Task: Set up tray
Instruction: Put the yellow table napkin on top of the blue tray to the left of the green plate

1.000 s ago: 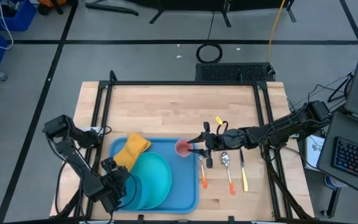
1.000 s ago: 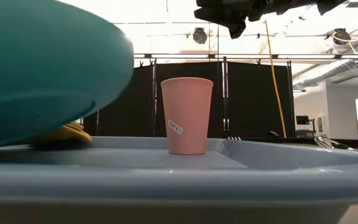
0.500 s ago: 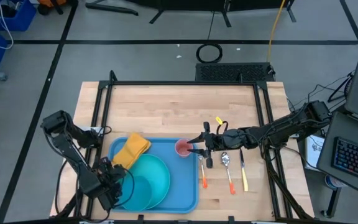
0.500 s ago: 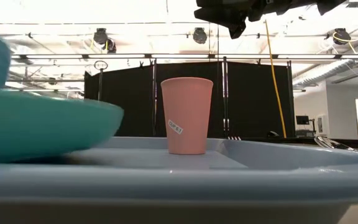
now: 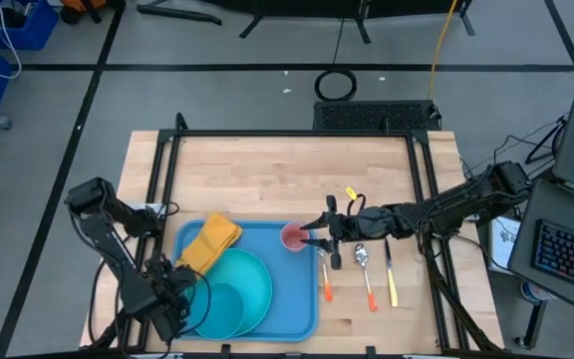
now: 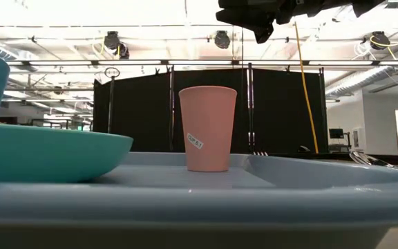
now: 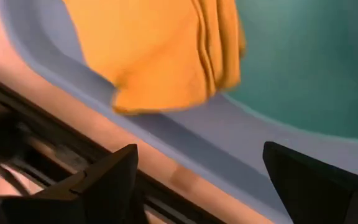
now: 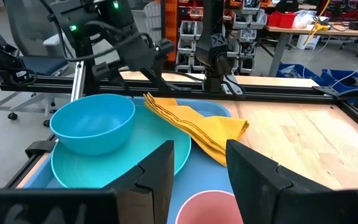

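The light-blue tray (image 5: pixel 297 291) lies at the table's near edge. On it lie a round teal plate (image 5: pixel 239 284) with a small blue bowl (image 8: pixel 95 121) inside, a folded yellow cloth (image 5: pixel 212 239) over its far-left corner, and an upright pink cup (image 6: pixel 207 128) at its far-right corner. My left gripper (image 5: pixel 169 299) is open at the tray's left rim, clear of the plate. My right gripper (image 5: pixel 314 237) is open, just right of the cup and higher than its rim (image 8: pixel 207 208).
Three pieces of cutlery with orange and yellow handles (image 5: pixel 367 279) lie on the bare wood right of the tray, under my right arm. A black frame borders the table's left, far and right sides. The far half of the table is bare wood (image 5: pixel 287 179).
The teal plate with the bowl has come down from a tilt and now lies flat on the tray. My left gripper has drawn back from it toward the table's left edge. My right gripper and the cup have kept still.
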{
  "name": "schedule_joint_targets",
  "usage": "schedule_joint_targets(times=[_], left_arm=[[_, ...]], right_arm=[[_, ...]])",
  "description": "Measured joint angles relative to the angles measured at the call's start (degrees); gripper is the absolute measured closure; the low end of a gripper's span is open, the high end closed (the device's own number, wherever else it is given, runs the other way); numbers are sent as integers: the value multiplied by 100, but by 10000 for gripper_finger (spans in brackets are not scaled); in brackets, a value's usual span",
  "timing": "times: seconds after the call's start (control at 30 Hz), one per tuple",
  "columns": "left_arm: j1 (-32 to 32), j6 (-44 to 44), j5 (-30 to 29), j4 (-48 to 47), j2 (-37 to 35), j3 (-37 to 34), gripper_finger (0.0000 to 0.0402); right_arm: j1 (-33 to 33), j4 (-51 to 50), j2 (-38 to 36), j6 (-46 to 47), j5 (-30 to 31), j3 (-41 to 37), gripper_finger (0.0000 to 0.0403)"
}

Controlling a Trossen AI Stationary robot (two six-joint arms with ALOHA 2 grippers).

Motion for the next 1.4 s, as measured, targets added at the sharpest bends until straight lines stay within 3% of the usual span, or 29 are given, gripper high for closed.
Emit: schedule_joint_targets(times=[0.37, 0.5, 0.83, 1.07, 1.4], left_arm=[[-65, -413, 257, 843, 5, -608, 51], [-68, -431, 85, 1446, 5, -844, 51], [-1, -413, -1248, 1887, 5, -891, 51], [193, 106, -2176, 1896, 5, -902, 51], [208, 549, -1751, 2000, 127, -1008, 52]], right_arm=[[0, -2, 0, 0, -4, 0, 268], [0, -2, 0, 0, -4, 0, 268], [0, -2, 0, 0, -4, 0, 268], [0, -2, 0, 0, -4, 0, 268], [0, -103, 39, 4, -2, -2, 268]])
